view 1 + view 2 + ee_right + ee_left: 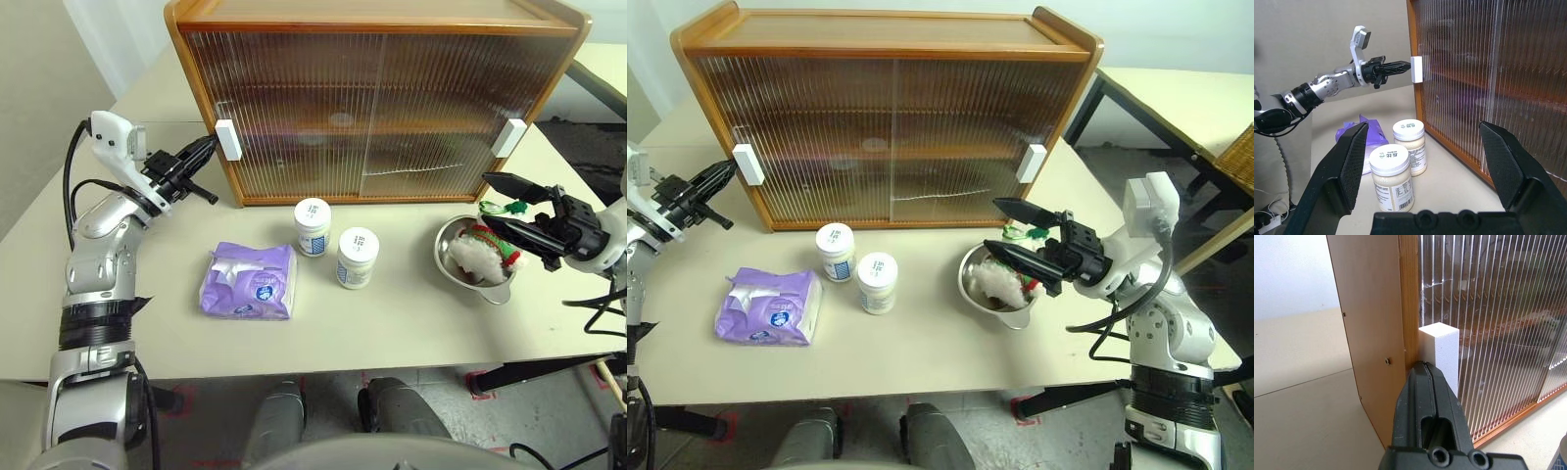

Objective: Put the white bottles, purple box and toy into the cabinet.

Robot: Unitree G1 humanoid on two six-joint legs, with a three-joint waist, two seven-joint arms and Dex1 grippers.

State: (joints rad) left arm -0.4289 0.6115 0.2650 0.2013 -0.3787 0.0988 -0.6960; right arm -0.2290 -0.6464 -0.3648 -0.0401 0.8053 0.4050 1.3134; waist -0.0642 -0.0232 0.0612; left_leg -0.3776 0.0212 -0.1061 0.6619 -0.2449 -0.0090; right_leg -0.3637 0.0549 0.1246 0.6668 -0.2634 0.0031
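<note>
The cabinet (377,98) is shown at the back of the tabletop (411,323): a wide wooden case with two ribbed translucent sliding doors, both drawn shut, and a white block handle at each outer edge. The left handle (228,139) is met by the tip of the left pincer (208,144), whose fingers are pressed together with nothing between them; in the left wrist view the closed tip lies against the handle beside the cabinet's side panel. Two white bottles (313,226) (357,257) with white lids and blue-printed labels stand close together in front of the cabinet. The purple box (249,281), a soft lavender pack with a round blue-and-white logo, lies flat to their left. The toy (477,250), white and fluffy with red and green trim, sits in a steel bowl (451,245) at the right. The right pincer (509,211) is held spread wide and empty above the bowl, and part of the toy is covered by its lower finger. The cabinet's interior is blurred by the ribbed doors; only a middle shelf and vague shapes can be made out.
</note>
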